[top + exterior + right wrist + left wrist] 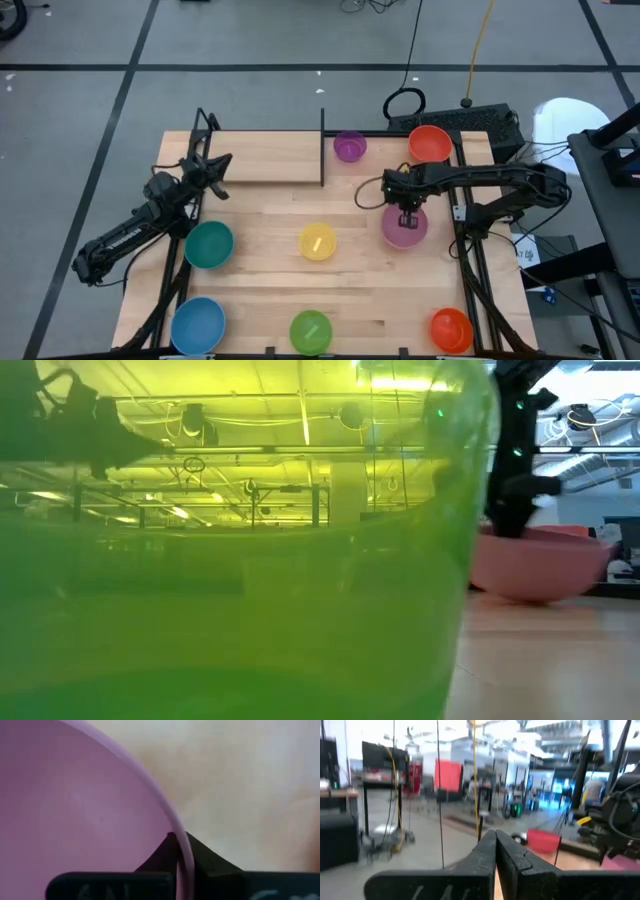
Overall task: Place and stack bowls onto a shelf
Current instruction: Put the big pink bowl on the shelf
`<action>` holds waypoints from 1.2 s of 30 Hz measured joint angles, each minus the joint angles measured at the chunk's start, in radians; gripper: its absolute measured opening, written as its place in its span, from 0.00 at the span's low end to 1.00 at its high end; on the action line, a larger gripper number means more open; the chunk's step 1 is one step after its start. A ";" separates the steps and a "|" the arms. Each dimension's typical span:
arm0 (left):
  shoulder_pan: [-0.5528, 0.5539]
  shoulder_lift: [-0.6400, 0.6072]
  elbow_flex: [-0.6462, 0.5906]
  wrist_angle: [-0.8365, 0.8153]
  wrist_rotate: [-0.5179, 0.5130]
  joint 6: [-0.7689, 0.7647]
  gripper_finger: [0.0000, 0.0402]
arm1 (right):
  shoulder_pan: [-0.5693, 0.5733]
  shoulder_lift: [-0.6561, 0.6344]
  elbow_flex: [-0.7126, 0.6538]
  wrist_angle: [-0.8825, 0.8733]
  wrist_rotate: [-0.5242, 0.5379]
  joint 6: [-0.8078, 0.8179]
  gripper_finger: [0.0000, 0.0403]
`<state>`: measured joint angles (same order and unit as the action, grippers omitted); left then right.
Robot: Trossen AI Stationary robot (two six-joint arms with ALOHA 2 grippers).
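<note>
Green bowl point(230, 560) sits right against the low camera, filling most of that view, translucent. Right claw point(179, 851) is pinched shut on the rim of the pink bowl point(404, 226), one finger inside, one outside; bowl upright on the table point(260, 215), right of centre, smooth pale pink plastic. Just behind it, red bowl point(430, 143) at the far right edge, purple bowl point(349, 146) beside the black upright rod of the shelf point(265, 158), whose plank lies bare at far left-centre. Yellow bowl point(318, 242) mid-table, teal bowl point(209, 244) to its left, blue bowl point(198, 324) and orange bowl point(451, 329) at the near corners. Left claw point(495, 851) closed on nothing, raised near the shelf's left end.
</note>
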<state>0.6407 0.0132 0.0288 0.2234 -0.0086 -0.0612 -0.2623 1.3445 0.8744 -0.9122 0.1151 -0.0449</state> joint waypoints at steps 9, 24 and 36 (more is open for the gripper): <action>0.000 0.000 0.029 0.092 -0.045 -0.097 0.02 | -0.033 0.003 0.301 0.049 0.098 -0.009 0.00; 0.000 0.000 0.029 0.167 -0.062 -0.185 0.02 | -0.105 0.282 0.832 0.131 0.041 -0.263 0.00; 0.000 0.000 0.029 0.175 -0.072 -0.187 0.02 | -0.110 0.610 1.272 0.193 -0.060 -0.386 0.00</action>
<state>0.6407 0.0128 0.0578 0.3988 -0.0803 -0.2477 -0.3719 1.9543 2.1468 -0.7191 0.0548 -0.4307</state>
